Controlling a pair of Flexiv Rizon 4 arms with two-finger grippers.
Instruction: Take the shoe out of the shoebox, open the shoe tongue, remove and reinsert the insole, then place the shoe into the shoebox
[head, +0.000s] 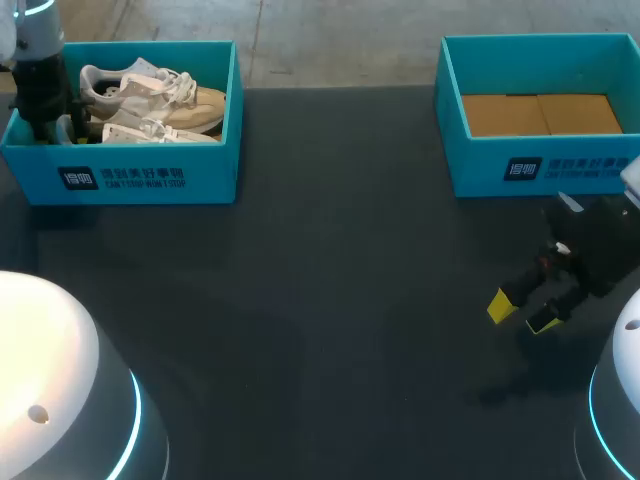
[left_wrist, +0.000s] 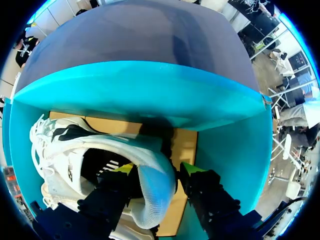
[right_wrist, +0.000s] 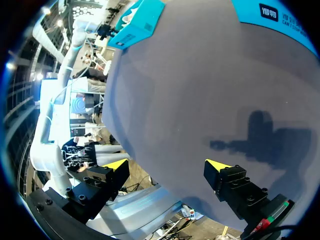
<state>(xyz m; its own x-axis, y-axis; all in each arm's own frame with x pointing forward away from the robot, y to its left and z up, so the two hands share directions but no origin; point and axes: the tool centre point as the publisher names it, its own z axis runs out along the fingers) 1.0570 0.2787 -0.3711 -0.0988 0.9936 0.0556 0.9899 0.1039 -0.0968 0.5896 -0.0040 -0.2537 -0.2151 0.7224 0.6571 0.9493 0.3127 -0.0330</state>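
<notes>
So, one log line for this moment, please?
left gripper: at shoe heel, in box | right gripper: open, over table

Turquoise shoebox (head: 150, 175) with navy label (head: 78, 179), cream and white shoe (head: 170, 100), second turquoise box (head: 480, 165) floored in brown, dark grey table (head: 330, 300), yellow-tipped black right gripper (head: 522, 313)

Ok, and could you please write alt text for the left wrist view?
The left gripper is down inside the teal shoebox, with its open yellow-tipped fingers on either side of the heel of a white shoe. The brown cardboard floor of the box shows beside the shoe.
</notes>
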